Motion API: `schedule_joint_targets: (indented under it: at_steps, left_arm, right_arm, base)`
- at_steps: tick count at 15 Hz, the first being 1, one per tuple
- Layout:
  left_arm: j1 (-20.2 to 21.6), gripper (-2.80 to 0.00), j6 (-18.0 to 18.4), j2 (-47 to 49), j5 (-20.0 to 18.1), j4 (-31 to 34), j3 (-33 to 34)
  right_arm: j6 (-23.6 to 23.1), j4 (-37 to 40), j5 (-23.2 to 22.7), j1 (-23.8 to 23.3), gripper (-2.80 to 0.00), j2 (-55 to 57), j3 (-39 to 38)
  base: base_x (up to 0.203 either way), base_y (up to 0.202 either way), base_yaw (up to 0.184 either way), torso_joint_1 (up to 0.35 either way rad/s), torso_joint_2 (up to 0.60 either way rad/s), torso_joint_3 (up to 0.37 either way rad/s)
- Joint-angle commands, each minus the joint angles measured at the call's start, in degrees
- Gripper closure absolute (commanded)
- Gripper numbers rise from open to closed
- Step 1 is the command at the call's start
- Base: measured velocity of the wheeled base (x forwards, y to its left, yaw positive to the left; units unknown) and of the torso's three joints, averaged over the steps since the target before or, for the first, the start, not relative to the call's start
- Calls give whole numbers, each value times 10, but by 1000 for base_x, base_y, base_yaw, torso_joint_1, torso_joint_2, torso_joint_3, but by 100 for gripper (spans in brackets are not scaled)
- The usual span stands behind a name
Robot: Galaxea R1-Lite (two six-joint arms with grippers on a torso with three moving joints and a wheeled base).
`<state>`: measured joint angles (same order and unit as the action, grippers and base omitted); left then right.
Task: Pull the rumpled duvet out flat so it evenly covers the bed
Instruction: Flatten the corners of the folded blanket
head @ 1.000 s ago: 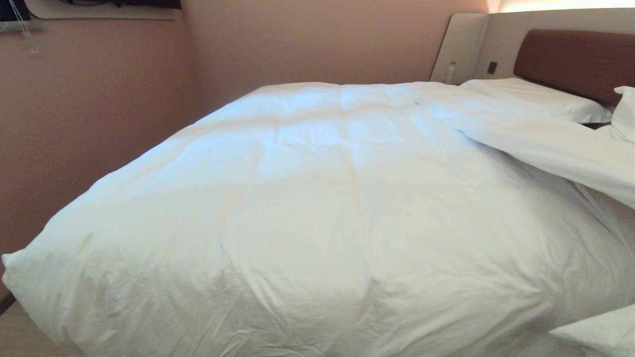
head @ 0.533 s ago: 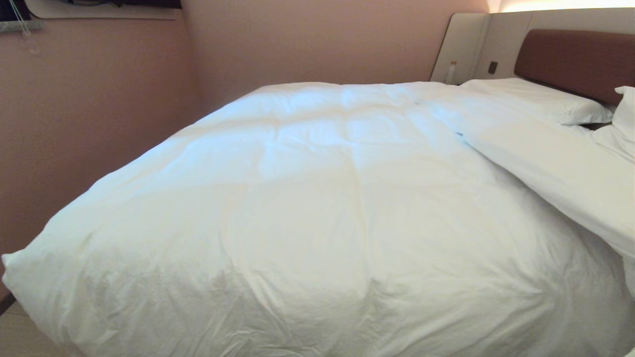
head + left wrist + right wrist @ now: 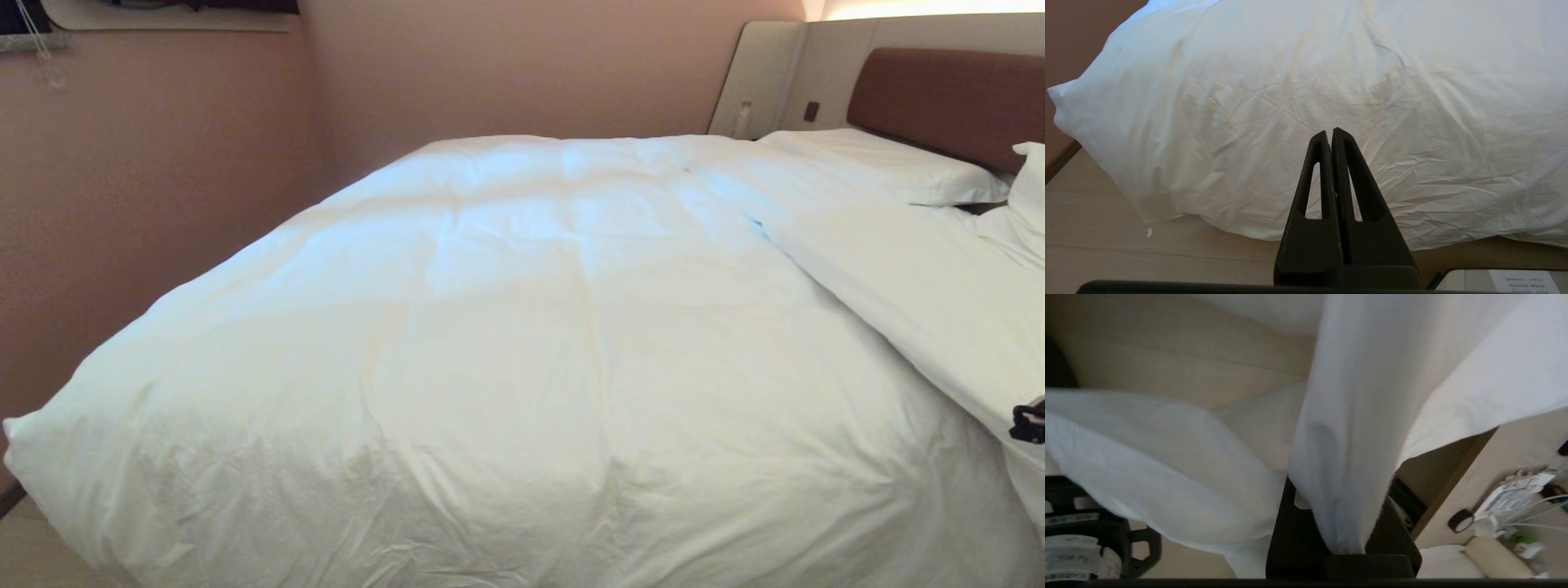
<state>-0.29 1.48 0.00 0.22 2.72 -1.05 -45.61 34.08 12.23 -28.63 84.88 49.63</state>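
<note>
The white puffy duvet [image 3: 522,343] lies over most of the bed [image 3: 947,98], its foot end hanging down to the floor. Along the right side a long fold of the duvet [image 3: 914,278] is doubled over on itself. My right gripper [image 3: 1030,422] shows at the right edge of the head view, at the lower end of that fold. It is shut on the duvet's edge [image 3: 1347,457], and the cloth hides its fingertips. My left gripper [image 3: 1331,132] is shut and empty, parked low before the duvet's foot end [image 3: 1306,102].
Two white pillows [image 3: 882,163] [image 3: 1030,184] lie by the brown headboard. A pink wall [image 3: 147,204] runs close along the bed's left side. A small bottle [image 3: 743,118] stands on the bedside ledge. Pale floor [image 3: 1126,245] lies below; a tape roll [image 3: 1459,520] and cables sit near my base.
The folded-over edge of the duvet on the right has dropped lower and lies flatter. My right gripper has come into the head view at the right edge.
</note>
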Motion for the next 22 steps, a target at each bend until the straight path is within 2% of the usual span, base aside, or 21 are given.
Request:
schedule_joint_targets:
  at_steps: [1, 5, 14, 15, 16, 19, 22]
  left_arm:
    - [0, 0, 0, 0, 0, 0, 0]
    - [0, 0, 0, 0, 0, 0, 0]
    - [0, 0, 0, 0, 0, 0, 0]
    - [0, 0, 0, 0, 0, 0, 0]
    - [0, 0, 0, 0, 0, 0, 0]
    - [0, 0, 0, 0, 0, 0, 0]
    - [0, 0, 0, 0, 0, 0, 0]
  right_arm:
    - [-4, -41, 30, 22, 0, 24, -28]
    - [-1, -149, 43, 53, 0, 44, -89]
    - [2, -155, 45, 82, 0, 63, -103]
    - [3, -155, 44, 84, -36, 63, -103]
    - [3, -155, 45, 85, -280, 62, -103]
    - [4, -153, 43, 93, -280, 34, -104]
    - [4, -138, 40, 121, -280, -60, -105]
  base:
    - [0, 0, 0, 0, 0, 0]
    - [0, 0, 0, 0, 0, 0]
    - [0, 0, 0, 0, 0, 0]
    - [0, 0, 0, 0, 0, 0]
    - [0, 0, 0, 0, 0, 0]
    - [0, 0, 0, 0, 0, 0]
    - [0, 0, 0, 0, 0, 0]
